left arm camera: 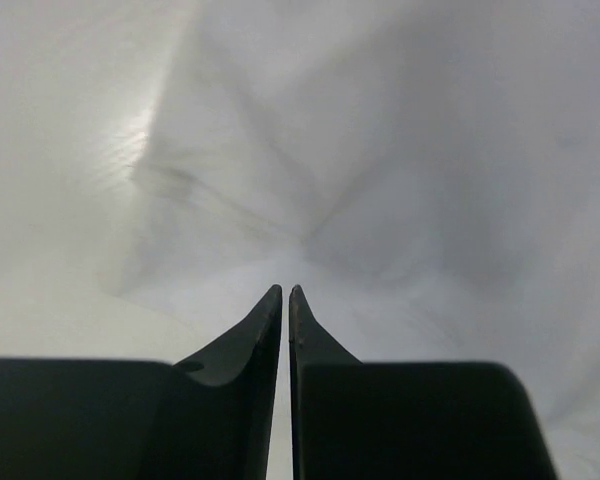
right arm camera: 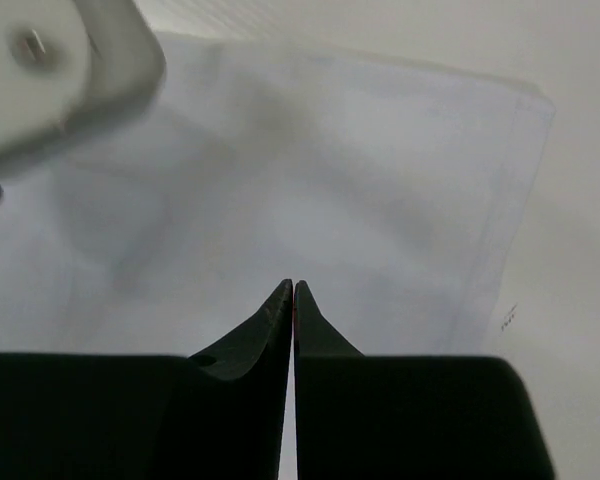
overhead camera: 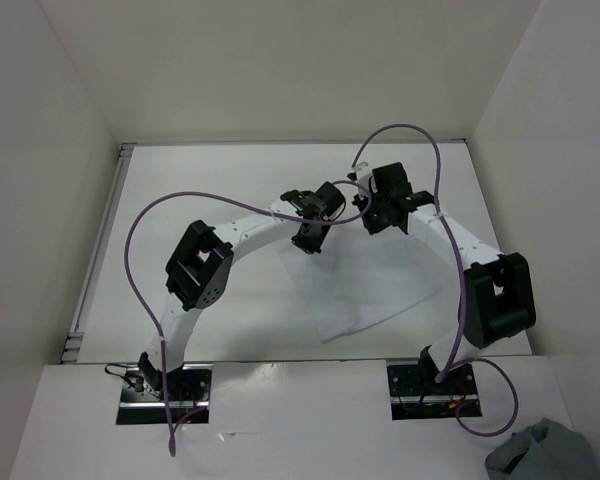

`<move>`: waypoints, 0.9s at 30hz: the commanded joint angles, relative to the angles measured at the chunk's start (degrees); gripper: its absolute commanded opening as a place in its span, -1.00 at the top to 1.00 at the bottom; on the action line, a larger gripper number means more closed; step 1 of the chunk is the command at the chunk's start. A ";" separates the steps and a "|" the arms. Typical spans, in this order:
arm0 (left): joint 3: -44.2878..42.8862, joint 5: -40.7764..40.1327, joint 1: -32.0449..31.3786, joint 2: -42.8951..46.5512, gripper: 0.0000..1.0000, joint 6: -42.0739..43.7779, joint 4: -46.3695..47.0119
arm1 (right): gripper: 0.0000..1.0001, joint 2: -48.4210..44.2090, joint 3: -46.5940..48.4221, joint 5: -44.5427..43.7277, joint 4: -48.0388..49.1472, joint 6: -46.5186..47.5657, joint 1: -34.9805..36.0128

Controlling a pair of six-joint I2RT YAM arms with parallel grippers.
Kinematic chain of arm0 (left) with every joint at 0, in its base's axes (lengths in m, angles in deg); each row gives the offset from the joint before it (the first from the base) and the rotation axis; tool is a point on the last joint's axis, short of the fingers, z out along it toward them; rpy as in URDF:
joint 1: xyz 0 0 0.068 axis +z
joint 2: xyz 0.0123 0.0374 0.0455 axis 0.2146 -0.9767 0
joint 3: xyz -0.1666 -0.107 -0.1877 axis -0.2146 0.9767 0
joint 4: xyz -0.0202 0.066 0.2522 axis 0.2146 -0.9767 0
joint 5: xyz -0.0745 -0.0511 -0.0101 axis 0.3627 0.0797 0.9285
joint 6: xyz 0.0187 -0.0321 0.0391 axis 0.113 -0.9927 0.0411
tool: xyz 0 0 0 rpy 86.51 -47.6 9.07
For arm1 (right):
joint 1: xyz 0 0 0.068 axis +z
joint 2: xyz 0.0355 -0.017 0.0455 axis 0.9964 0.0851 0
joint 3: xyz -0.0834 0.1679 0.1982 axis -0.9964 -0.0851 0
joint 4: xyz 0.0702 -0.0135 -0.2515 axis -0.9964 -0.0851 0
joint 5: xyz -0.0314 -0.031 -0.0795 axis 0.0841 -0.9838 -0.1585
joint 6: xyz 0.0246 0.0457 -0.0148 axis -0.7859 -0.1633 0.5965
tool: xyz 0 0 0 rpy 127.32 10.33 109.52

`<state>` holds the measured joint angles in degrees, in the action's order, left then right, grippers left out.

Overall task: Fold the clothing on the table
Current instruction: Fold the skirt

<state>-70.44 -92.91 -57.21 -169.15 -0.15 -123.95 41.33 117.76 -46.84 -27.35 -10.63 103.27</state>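
Three white walls [overhead camera: 280,60] around white table [overhead camera: 210,180]

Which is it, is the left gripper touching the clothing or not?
Cannot tell. In the left wrist view the left gripper, jaws nearly closed, sits over the clothing with creases converging near its tips, but neither contact nor a gap shows.

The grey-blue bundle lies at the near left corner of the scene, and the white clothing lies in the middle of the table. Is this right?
Not quite: the grey-blue bundle lies at the near right corner, as the top external view shows. The white clothing does lie in the middle of the table.
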 commanded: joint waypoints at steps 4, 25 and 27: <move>0.60 -5.60 1.22 -3.06 0.91 1.57 -1.39 | 0.93 -0.86 -2.56 -3.61 -5.38 5.40 1.45; 19.41 0.11 1.22 1.33 1.00 4.12 8.10 | 1.00 25.06 8.23 -15.67 -3.00 -1.19 1.45; 20.81 2.48 1.22 2.20 1.00 2.46 9.51 | 1.00 29.72 12.80 -14.26 -5.20 -1.71 0.92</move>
<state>-54.37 -96.73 -56.27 -164.39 5.25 -112.72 64.04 126.50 -61.44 -33.08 -10.96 104.45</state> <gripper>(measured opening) 0.001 0.001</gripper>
